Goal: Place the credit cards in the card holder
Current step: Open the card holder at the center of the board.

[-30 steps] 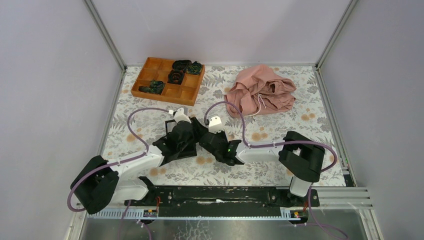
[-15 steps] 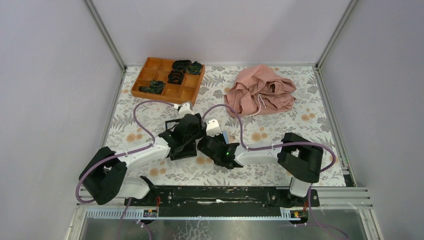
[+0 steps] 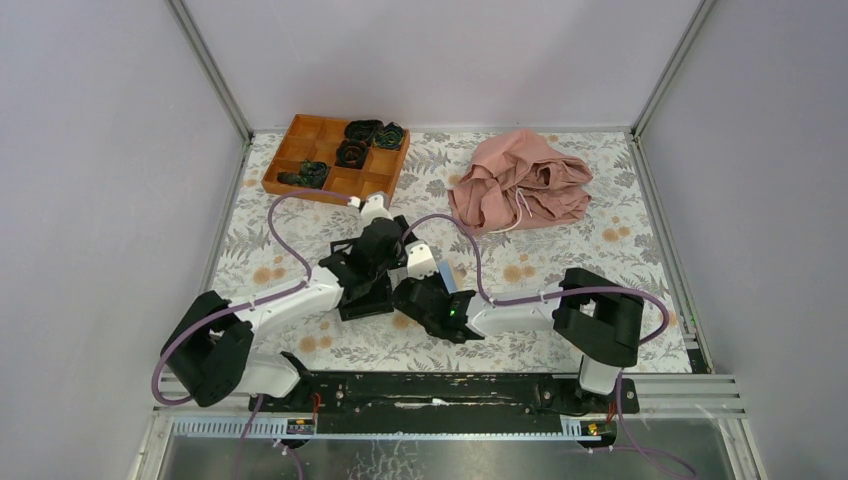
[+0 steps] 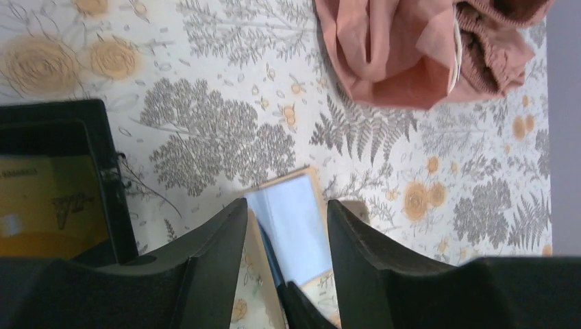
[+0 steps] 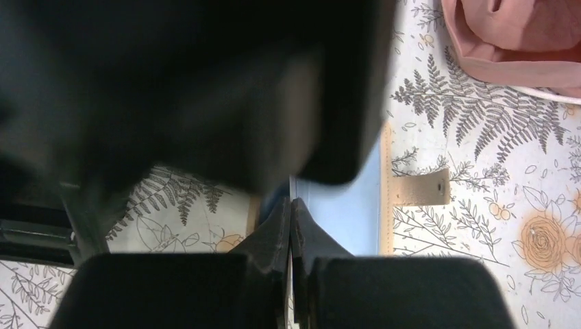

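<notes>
- The left gripper (image 4: 288, 203) hangs with its jaws apart, holding nothing. It is straddling the spot where the card holder (image 4: 294, 226) is.
- The right gripper (image 5: 290, 202) is pinched fully together at the near edge of the card holder. I cannot tell whether a thin card or the holder's edge sits between its fingers.
- The card holder is open above the table (image 4: 205, 137). It shows a pale blue face framed in tan, with a small tan tab (image 5: 418, 186) sticking out to one side.
- The pale blue face may be lining or a card already lying there; I cannot say which. No loose cards show clearly.
- The holder looks light, soft and floppy, so I judge it will slide or fold if pushed. It is best pinned by its tan border or the tab.
- The cards should be stiff, slick and very thin. Each wants taking by a short edge, kept level and fed squarely into a slot.
- A black box (image 4: 103, 157) stands just left of the holder, with something yellow inside.
- A pink cloth (image 4: 411, 55) is bunched well beyond.
</notes>
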Robot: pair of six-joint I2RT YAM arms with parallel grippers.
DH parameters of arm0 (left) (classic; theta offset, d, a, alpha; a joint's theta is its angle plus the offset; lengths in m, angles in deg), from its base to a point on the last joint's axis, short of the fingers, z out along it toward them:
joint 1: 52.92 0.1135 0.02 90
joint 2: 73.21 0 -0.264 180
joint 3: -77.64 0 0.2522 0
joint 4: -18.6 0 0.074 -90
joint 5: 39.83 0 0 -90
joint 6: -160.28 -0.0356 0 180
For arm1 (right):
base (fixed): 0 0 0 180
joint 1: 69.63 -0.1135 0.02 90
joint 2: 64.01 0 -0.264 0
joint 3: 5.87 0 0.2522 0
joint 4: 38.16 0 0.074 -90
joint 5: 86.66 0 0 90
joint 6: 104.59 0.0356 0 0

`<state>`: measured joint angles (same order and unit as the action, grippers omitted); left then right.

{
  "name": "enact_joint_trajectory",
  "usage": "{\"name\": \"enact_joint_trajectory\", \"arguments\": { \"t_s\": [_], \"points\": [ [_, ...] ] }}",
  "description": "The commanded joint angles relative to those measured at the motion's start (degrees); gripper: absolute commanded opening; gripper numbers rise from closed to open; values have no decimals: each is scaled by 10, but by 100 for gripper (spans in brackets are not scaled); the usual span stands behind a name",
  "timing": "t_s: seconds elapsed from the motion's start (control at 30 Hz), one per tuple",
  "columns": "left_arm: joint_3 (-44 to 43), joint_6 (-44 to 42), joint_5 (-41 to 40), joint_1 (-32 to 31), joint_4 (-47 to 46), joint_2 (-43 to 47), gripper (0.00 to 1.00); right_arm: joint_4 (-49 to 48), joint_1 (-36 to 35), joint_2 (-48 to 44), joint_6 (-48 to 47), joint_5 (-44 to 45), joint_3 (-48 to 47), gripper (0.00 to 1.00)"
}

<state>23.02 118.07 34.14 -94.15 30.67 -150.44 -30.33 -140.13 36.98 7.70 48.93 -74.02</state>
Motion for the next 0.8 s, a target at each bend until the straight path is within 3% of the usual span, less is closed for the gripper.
{"name": "enact_joint_trajectory", "arguments": {
  "t_s": [0.0, 0.47, 0.77],
  "points": [
    [-38, -9, -3, -4, -25, -11, 54, -1, -22, 16, -8, -24, -14, 0],
    [-49, -8, 37, -4, -2, -64, 53, -28, -24, -17, 11, -14, 34, 0],
    [-61, -1, 77, -4, -34, -94, 53, -45, -24, -26, 27, -16, 59, 0]
  ]
}}
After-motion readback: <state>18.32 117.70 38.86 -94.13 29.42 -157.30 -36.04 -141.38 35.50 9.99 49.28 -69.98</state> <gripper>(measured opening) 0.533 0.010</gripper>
